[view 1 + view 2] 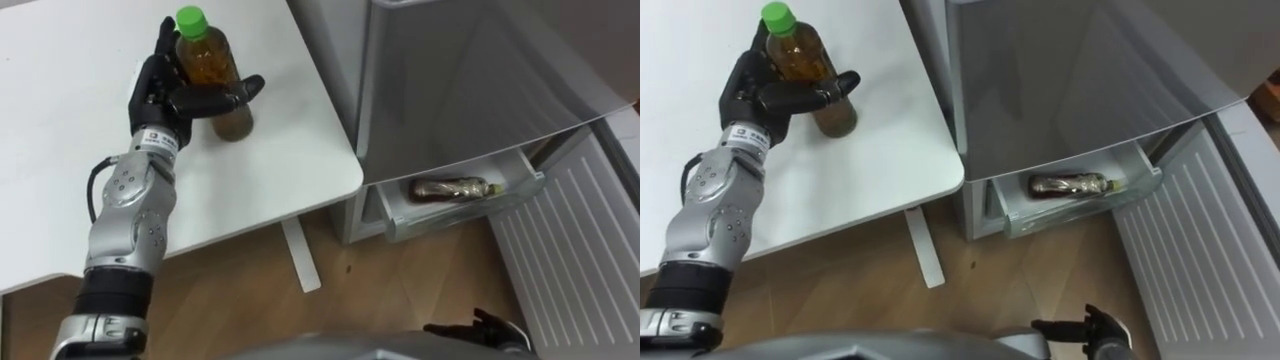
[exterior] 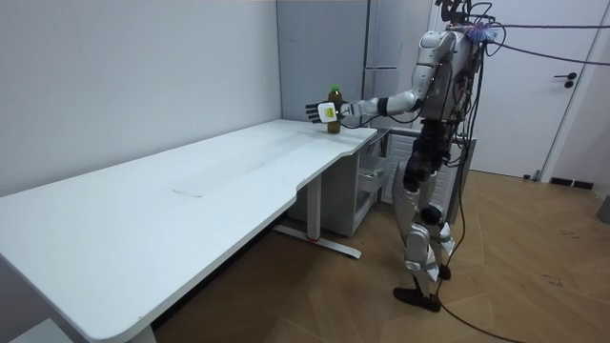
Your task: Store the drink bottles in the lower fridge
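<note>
A tea bottle with a green cap (image 1: 210,70) stands near the right end of the white table (image 1: 290,170). My left hand (image 1: 165,95) is open around it, the thumb across its front and the fingers up behind it. The room view has the same bottle (image 2: 334,110) and left hand (image 2: 316,111) at the table's far corner, where I stand beside the fridge. A second tea bottle (image 1: 455,188) lies on its side in the pulled-out drawer (image 1: 400,215) of the lower fridge. My right hand (image 1: 480,330) hangs low by my side, fingers relaxed.
The grey fridge body (image 1: 470,70) stands right of the table, close to its edge. The lower door (image 1: 570,240) is swung open to the right, its ribbed white inside showing. A table leg (image 1: 300,255) stands on the wooden floor below.
</note>
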Robot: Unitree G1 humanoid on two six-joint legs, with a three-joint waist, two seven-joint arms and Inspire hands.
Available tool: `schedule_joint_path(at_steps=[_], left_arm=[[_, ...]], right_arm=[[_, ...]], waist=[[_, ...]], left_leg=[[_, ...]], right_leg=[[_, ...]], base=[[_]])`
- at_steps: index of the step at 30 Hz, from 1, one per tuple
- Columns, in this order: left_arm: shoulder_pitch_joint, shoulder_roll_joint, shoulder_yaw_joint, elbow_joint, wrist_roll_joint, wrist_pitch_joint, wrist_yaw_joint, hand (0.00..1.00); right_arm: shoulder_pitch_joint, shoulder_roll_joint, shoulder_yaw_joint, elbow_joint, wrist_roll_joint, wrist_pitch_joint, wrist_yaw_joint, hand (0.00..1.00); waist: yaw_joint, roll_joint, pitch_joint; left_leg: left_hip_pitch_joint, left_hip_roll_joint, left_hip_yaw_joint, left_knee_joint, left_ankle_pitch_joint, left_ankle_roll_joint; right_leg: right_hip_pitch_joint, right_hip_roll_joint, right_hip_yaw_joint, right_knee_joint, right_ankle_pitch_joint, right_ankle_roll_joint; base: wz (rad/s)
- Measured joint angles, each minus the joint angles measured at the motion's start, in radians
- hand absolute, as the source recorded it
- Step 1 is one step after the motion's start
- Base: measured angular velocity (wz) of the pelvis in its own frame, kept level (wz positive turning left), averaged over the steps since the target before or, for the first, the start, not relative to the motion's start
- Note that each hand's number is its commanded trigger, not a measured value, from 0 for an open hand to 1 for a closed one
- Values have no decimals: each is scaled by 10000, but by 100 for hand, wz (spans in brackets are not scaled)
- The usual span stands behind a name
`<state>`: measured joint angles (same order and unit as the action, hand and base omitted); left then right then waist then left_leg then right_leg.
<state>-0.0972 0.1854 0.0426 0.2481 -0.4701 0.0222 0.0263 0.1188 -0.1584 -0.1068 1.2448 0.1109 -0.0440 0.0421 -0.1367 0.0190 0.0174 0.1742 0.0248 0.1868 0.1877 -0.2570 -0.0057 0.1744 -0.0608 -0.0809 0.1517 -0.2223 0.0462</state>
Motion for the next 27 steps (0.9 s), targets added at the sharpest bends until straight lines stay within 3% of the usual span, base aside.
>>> schedule_joint_path(at_steps=[1,8,13,16,20,21,22,23,24,25,27], left_arm=[[0,0,21,10,0,0,39,100],[0,-4,309,94,-95,9,154,100],[-56,-7,319,194,-101,14,142,100],[-191,-11,293,338,-93,23,137,100],[-265,-19,215,534,-90,22,103,100],[-302,-3,120,550,-90,15,109,100],[-301,26,129,573,-97,-22,107,100],[-304,196,321,587,-98,-165,109,100],[-400,177,571,821,-101,-226,122,100],[-509,206,501,951,-106,-164,96,100],[-649,209,174,1058,-113,53,-2,100]], right_arm=[[10,-17,-21,44,-7,12,-23,0],[211,-150,-13,421,-1101,305,-168,0],[227,-137,10,427,-1308,608,-143,0],[230,-138,69,434,-1694,682,-142,0],[211,-137,76,407,-2353,685,-132,0],[242,-130,109,413,-2421,687,-124,0],[235,-93,157,417,-2455,690,-121,0],[42,23,376,367,-2599,691,-90,0],[10,7,498,322,-2707,681,-97,0],[18,6,525,315,-2701,695,-113,0],[56,-13,670,337,-2747,972,-99,0]], waist=[[4,13,1],[-72,28,-6],[-249,2,5],[-249,-2,59],[-252,-6,40],[-197,153,118],[-165,159,122],[-55,110,78],[-366,134,0],[-510,102,4],[-625,28,48]], left_leg=[[20,1,-1,-7,0,0],[158,2,-30,-56,0,0],[365,33,-290,-240,0,0],[482,76,-438,-315,1,0],[608,201,-669,-390,1,1],[696,401,-1209,-452,22,23],[694,518,-1601,-469,15,13],[559,588,-1883,-383,-17,-39],[372,737,-1823,-238,-80,-303],[367,762,-1524,-252,-45,-392],[165,848,-455,-526,64,-555]], right_leg=[[1,2,6,7,0,0],[8,25,266,37,0,0],[5,86,249,201,-1,0],[-112,136,226,481,-2,-2],[-384,226,121,1164,-20,-31],[-927,368,12,1994,-279,-188],[-1265,587,182,2079,-355,-348],[-1889,1002,683,1109,66,-775],[-1787,1077,423,958,820,-833],[-1660,1040,344,915,830,-844],[-1442,989,898,818,824,-835]], base=[[-9],[-13],[-3],[-8],[-7],[-20],[-61],[-34],[-10],[52],[39]])
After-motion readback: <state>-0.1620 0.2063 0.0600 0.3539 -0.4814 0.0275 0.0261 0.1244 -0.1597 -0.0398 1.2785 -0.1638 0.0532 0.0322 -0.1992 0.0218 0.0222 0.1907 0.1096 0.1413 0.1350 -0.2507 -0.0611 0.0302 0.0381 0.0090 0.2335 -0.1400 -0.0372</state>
